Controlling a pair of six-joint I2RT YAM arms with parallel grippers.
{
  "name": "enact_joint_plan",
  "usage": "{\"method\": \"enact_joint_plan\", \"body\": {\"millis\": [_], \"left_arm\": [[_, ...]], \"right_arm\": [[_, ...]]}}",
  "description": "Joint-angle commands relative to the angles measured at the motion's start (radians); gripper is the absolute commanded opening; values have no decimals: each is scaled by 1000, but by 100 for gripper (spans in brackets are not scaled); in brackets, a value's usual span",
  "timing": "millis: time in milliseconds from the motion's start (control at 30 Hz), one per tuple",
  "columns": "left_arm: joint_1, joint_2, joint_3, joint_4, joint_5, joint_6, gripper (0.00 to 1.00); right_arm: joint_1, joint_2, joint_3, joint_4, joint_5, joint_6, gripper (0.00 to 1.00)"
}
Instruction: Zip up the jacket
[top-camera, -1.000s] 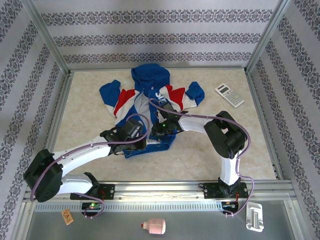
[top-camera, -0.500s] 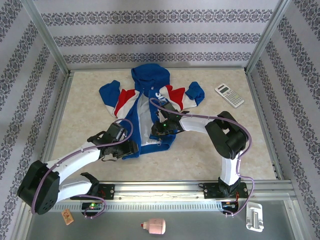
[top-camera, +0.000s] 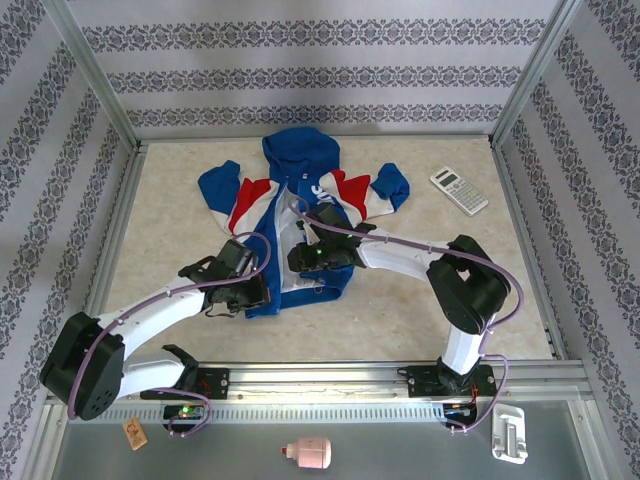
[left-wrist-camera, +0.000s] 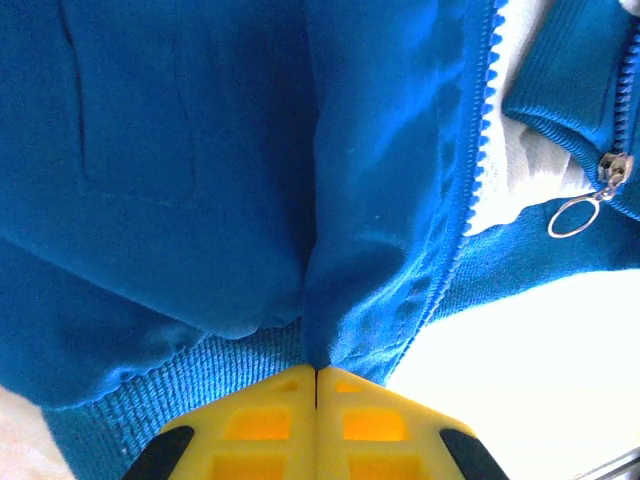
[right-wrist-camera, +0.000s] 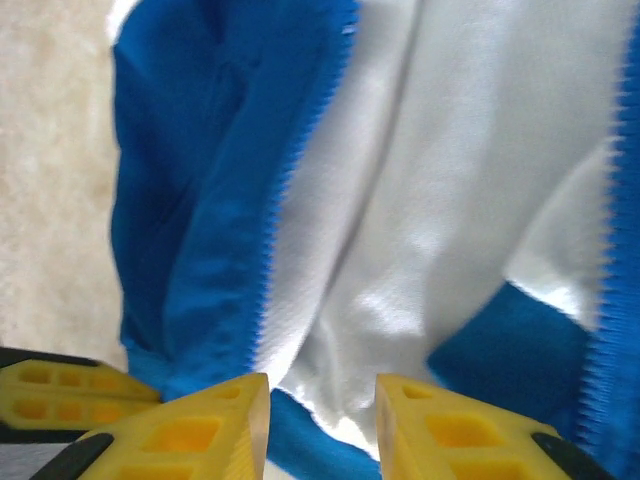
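Over the last second the jacket's (top-camera: 300, 160) near hem seems to have been drawn a little leftward, the left gripper (top-camera: 245, 288) backing off to the left with it and the right gripper (top-camera: 302, 258) sliding left across the open front; the jacket lies unzipped in the middle of the table (top-camera: 170, 230), hood toward the far wall, sleeves spread, pale lining (right-wrist-camera: 400, 200) showing between the two blue front panels; in the left wrist view the zipper slider (left-wrist-camera: 612, 168) with its ring pull (left-wrist-camera: 572, 215) sits at the ribbed hem of the far panel, apart from the row of zipper teeth (left-wrist-camera: 482, 110) on the near one; the left gripper (left-wrist-camera: 317, 372) has its fingers pressed together on a fold of that near panel at the hem; the right gripper (right-wrist-camera: 322, 385) hangs over the lining with its fingers apart and nothing between them; the step in hand looks like bringing the two bottom ends together, so the left hold should stay firm and keep its edge flat and taut, while the right fingers ought to close on the slider-side hem just beside the ring, not on loose lining, which would bunch and hide the teeth; a calculator (top-camera: 459, 190) lies well apart to the right.
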Motion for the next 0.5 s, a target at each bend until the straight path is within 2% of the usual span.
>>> {"method": "enact_joint_plan", "body": {"millis": [0,167,467], "left_arm": [[16,-18,-38,57,23,-12,5],[24,4,-50,92,50,-15,4],[29,19,-61,118,64,-9,4]], "right_arm": [[19,33,-10,114,-96,91,34],[48,86,-11,189,-142,156,34],[62,132,0,183,-135,179,39]]}}
